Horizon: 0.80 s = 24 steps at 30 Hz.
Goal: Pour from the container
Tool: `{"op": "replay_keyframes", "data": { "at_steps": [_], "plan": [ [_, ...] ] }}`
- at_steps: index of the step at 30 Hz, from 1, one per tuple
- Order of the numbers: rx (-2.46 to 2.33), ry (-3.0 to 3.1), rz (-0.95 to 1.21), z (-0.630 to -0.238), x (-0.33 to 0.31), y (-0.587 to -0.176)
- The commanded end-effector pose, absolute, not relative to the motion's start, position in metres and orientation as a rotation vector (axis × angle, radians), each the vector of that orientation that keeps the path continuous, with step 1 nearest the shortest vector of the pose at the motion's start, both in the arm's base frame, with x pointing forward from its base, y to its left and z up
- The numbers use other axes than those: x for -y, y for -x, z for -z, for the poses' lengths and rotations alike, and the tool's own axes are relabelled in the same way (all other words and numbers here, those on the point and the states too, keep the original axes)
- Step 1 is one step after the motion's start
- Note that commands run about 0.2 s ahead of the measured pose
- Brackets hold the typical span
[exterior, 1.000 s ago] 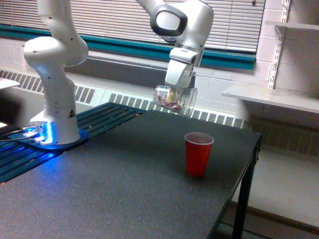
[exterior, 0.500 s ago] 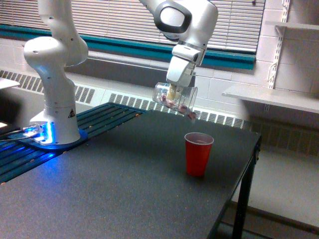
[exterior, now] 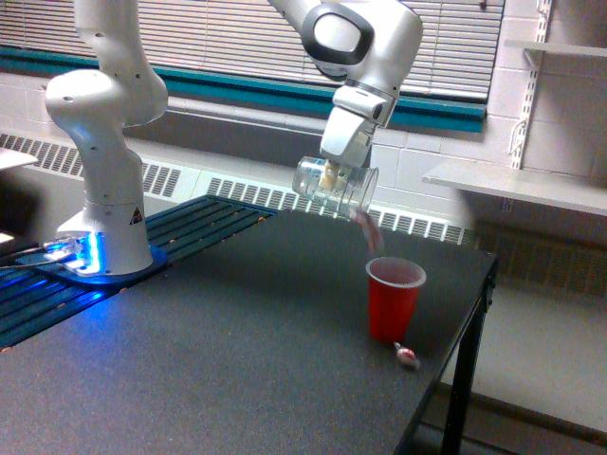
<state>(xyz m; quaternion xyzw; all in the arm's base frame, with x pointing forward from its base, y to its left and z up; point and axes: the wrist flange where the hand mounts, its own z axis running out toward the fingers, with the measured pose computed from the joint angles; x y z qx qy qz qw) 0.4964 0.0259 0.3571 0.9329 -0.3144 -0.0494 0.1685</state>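
The pour is under way: the gripper [exterior: 330, 176] is closed on the tipped container [exterior: 336, 186], pieces fall toward the red cup [exterior: 395, 299] below it, one piece [exterior: 408, 356] lies on the desk [exterior: 218, 351], so better aim seems needed.

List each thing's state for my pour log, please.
Clear plastic cup: tipped, mouth down toward the exterior view's right, pieces streaming out.
Gripper: shut on the clear cup.
Red cup: upright on the table.
Stray piece: on table beside red cup.
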Motion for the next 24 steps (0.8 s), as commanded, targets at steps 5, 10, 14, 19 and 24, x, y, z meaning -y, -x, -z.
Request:
{"op": "replay_keyframes", "data": {
  "at_steps": [5,10,14,19,24],
  "plan": [
    [0.930,-2.612,0.119,-0.365,-0.040,-0.501],
    [0.940,-2.604,0.115,-0.369,-0.043,-0.501],
    [0.964,-2.606,0.100,-0.369,-0.047,-0.501],
    [0.998,-2.627,0.068,-0.369,-0.051,-0.501],
    [1.029,-2.671,0.039,-0.372,-0.053,-0.496]
  ]
}}
